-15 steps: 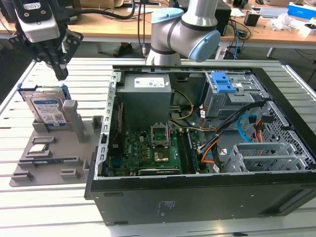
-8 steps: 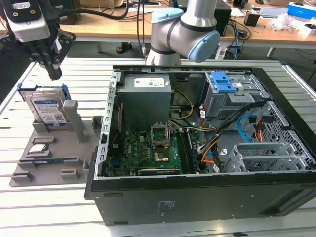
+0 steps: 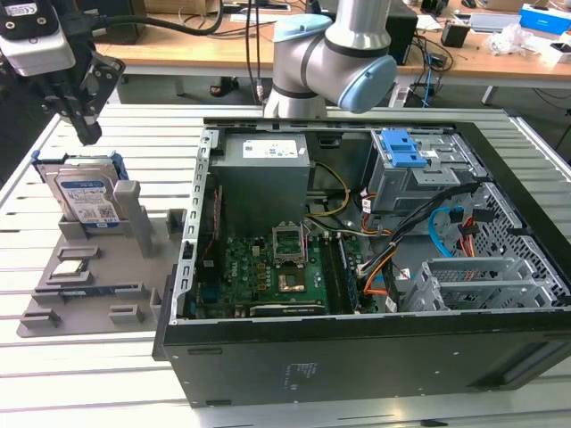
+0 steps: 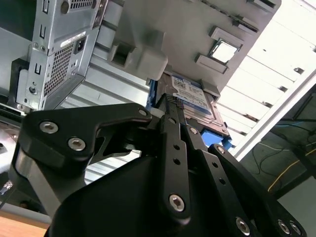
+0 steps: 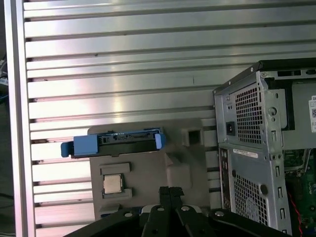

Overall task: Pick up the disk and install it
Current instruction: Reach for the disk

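The disk (image 3: 86, 198) is a silver drive with a white-and-blue label in a blue frame. It stands on edge in a slot of the grey holder (image 3: 134, 234), at the exterior view's left. My gripper (image 3: 88, 134) hangs just above the disk's top edge, apart from it, with its black fingers pressed together and nothing between them. In the first wrist view the disk (image 5: 116, 141) shows edge-on as a blue bar, with the gripper (image 5: 170, 190) short of it. In the second wrist view the gripper (image 4: 171, 100) points at the labelled disk (image 4: 196, 98).
An open computer case (image 3: 357, 357) lies on the slatted metal table (image 3: 535, 160), with a drive cage carrying a blue latch plate (image 3: 401, 148) at its far right. A small silver processor chip (image 5: 112, 183) rests on the grey holder (image 5: 183, 170). The arm's base (image 3: 332, 53) stands behind the case.
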`<state>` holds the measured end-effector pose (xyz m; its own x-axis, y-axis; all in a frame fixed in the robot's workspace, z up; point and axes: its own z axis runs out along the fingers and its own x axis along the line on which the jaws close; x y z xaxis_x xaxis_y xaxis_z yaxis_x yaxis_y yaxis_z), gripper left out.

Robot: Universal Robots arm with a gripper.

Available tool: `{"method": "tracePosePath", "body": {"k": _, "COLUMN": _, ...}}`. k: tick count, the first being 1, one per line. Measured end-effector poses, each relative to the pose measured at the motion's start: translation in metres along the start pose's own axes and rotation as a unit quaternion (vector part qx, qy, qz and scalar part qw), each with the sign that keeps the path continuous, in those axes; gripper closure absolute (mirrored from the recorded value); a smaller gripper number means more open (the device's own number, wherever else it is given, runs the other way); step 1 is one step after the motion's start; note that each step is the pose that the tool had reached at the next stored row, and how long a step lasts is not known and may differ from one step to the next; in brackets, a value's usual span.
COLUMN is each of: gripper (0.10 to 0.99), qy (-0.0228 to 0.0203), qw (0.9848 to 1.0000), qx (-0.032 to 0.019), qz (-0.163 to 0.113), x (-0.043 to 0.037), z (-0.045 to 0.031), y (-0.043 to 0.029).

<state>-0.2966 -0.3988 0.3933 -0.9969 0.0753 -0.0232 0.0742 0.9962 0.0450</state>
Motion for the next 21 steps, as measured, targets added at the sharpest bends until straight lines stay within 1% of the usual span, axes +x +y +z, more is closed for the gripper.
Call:
{"method": "tracePosePath", "body": {"k": 13, "gripper": 0.98, "qy": 0.0, "qw": 1.0, "qx": 0.0, "qz": 0.0, "x": 0.0217, "z": -0.0005, "y": -0.0016}}
{"method": "tracePosePath", "body": {"k": 17, "gripper": 0.98, "qy": 0.0, "qw": 1.0, "qx": 0.0, "qz": 0.0, "x": 0.0263, "z": -0.0006, "y": -0.002}}
{"method": "tracePosePath", "body": {"k": 21, "gripper": 0.98, "qy": -0.0001, "qw": 1.0, "qx": 0.0, "qz": 0.0, "x": 0.0329, "z": -0.0008, "y": -0.0025}}
